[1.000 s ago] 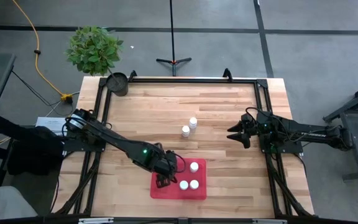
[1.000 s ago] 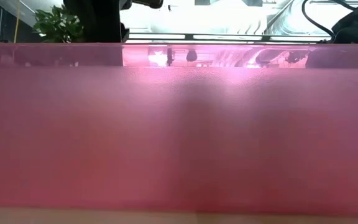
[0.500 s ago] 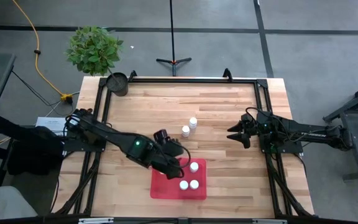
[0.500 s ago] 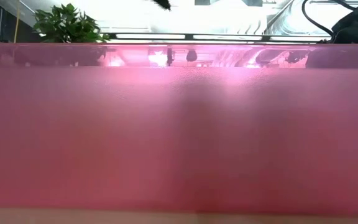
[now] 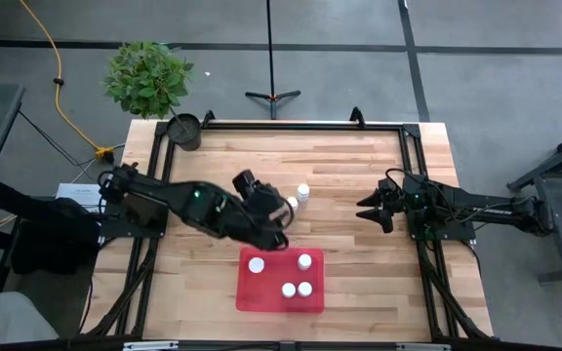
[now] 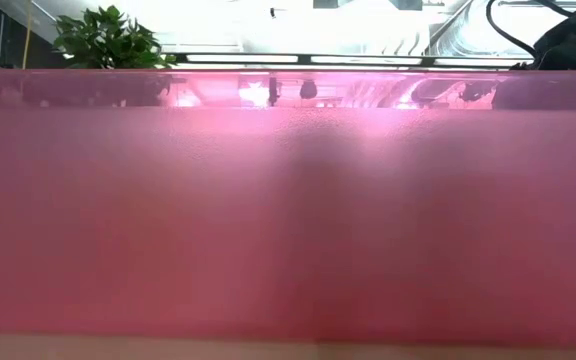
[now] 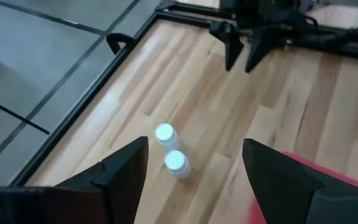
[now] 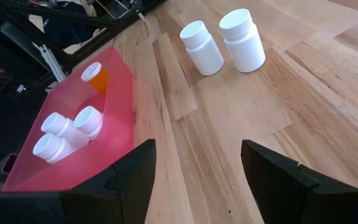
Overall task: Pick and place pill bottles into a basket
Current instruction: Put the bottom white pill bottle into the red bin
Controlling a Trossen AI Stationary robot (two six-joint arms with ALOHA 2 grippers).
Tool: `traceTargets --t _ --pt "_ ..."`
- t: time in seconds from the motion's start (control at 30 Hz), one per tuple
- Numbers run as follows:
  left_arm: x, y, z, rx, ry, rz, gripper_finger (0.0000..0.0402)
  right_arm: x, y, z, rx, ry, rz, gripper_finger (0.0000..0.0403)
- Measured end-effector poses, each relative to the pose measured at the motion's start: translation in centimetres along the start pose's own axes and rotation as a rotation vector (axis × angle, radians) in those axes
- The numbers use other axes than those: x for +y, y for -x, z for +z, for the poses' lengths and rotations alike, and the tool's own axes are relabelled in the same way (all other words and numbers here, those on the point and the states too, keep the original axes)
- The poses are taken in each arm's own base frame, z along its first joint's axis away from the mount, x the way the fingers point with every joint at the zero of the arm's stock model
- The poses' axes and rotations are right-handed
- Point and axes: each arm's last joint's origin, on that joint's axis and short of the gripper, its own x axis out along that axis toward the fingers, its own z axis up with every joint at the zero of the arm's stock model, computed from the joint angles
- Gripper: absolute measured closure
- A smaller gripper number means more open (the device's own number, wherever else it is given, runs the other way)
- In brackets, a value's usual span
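Left claw (image 7: 194, 171) open, empty, above table (image 5: 359, 175) facing two white pill bottles (image 7: 171, 151); four in red basket (image 5: 261, 297). Next: rise, pull back. Right claw (image 8: 197, 171) open, idle.

Readable text: none in any view.
White-capped plastic pill bottles (image 8: 221, 41): sides plain, no label legible.
Translucent red rectangular plastic basket (image 8: 114, 106): no print or brand visible.
Dark robot arms (image 5: 476, 207): faint light marking on right arm in high view, too small to read.
Light wood plank tabletop (image 5: 349, 166): no signs, no nos.
Low view: red basket wall fills pic, nothing written.
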Motion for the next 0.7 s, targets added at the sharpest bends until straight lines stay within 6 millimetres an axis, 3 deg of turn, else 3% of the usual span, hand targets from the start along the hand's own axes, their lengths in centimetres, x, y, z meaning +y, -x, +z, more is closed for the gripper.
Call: traceTargets --t 0.27,0.5,0.7 --pt "4.3 1.8 1.7 -0.036 0.052 -0.013 0.0109 0.0 0.0 0.0 0.000 0.012 0.000 0.0176" --pt "8.4 5.4 3.0 -0.154 0.113 -0.048 0.0109 0.0 0.0 0.0 0.000 0.027 0.000 0.0176" --pt "9.9 7.9 3.8 -0.316 0.134 -0.180 0.0109 0.0 0.0 0.0 -0.001 0.045 -0.004 0.0176"
